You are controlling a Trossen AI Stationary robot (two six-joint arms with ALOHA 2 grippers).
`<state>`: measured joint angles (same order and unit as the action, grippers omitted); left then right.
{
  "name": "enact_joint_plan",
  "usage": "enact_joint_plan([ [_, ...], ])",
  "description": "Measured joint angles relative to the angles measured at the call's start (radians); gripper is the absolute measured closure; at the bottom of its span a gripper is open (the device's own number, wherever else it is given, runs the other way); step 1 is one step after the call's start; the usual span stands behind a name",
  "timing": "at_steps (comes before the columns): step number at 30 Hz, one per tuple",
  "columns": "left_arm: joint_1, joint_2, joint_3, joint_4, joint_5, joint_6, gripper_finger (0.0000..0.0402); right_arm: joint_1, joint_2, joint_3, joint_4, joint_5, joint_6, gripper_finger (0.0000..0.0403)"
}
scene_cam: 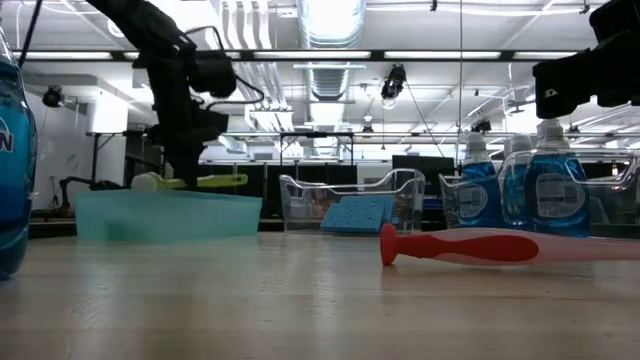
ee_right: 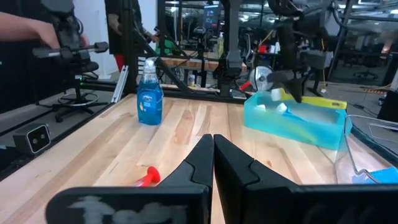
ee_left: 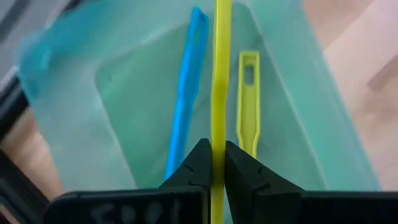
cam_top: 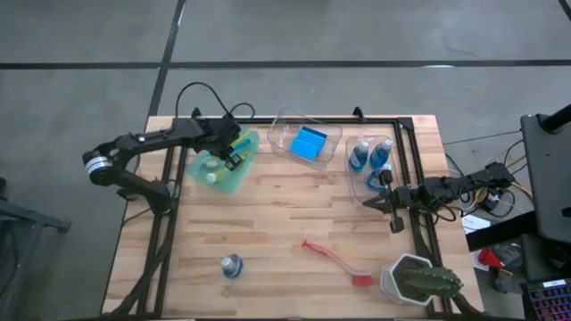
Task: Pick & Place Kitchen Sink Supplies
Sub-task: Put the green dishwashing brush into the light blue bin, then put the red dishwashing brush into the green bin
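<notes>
My left gripper [cam_top: 234, 155] is over the green bin [cam_top: 207, 183] at the table's far left, shut on a yellow-green brush [ee_left: 221, 74]. Inside the bin lie a blue brush [ee_left: 186, 93] and a second yellow-green brush [ee_left: 249, 102]. A red brush [cam_top: 337, 263] lies flat on the table near the front, and a blue-liquid bottle [cam_top: 231, 266] stands upright to its left. My right gripper [cam_top: 375, 203] hangs shut and empty at the right, next to a clear bin with blue bottles [cam_top: 370, 156]. A blue sponge [cam_top: 310, 143] lies in the middle clear bin. My left gripper pinches the yellow-green brush's thin handle [ee_left: 219, 146] between its two fingers [ee_left: 199, 165]. The fingers come from above, slanting down, and lie across the handle. The brush lies about level just above the bin's rim [scene_cam: 215, 181]. Whether it rests on anything in the bin cannot be told.
A cactus in a white pot [cam_top: 417, 278] stands at the near right corner. A black frame rail [cam_top: 410, 169] runs along the table's right side. Bare wood [cam_top: 294, 214] lies between the bins and the red brush. A person's arm [ee_right: 25, 28] shows beyond the table.
</notes>
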<state>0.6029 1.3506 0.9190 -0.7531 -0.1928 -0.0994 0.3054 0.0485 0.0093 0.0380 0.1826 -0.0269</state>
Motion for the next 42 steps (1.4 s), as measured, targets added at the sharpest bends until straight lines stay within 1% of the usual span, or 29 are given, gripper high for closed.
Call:
enact_joint_plan([
  [5, 0.003, 0.058, -0.033, -0.002, -0.002, -0.017, 0.0368, 0.0, 0.0, 0.0, 0.0, 0.0, 0.0, 0.0394],
  [13, 0.007, 0.129, -0.081, 0.007, -0.007, -0.024, 0.0377, 0.0, 0.0, 0.0, 0.0, 0.0, 0.0, 0.0394],
  [20, 0.006, 0.138, -0.082, 0.04, -0.006, -0.014, 0.0362, 0.0, 0.0, 0.0, 0.0, 0.0, 0.0, 0.0394],
  [28, 0.007, 0.138, -0.082, 0.047, -0.025, -0.015, 0.0357, 0.0, 0.0, 0.0, 0.0, 0.0, 0.0, 0.0394],
  [32, 0.006, 0.134, -0.082, 0.046, -0.026, -0.019, 0.034, 0.0, 0.0, 0.0, 0.0, 0.0, 0.0, 0.0394],
  [37, 0.006, 0.107, -0.077, 0.01, -0.026, -0.006, 0.03, 0.0, 0.0, 0.0, 0.0, 0.0, 0.0, 0.0394],
  [42, 0.006, 0.062, -0.002, -0.091, -0.026, 0.022, 0.0267, 0.0, 0.0, 0.0, 0.0, 0.0, 0.0, 0.0394],
])
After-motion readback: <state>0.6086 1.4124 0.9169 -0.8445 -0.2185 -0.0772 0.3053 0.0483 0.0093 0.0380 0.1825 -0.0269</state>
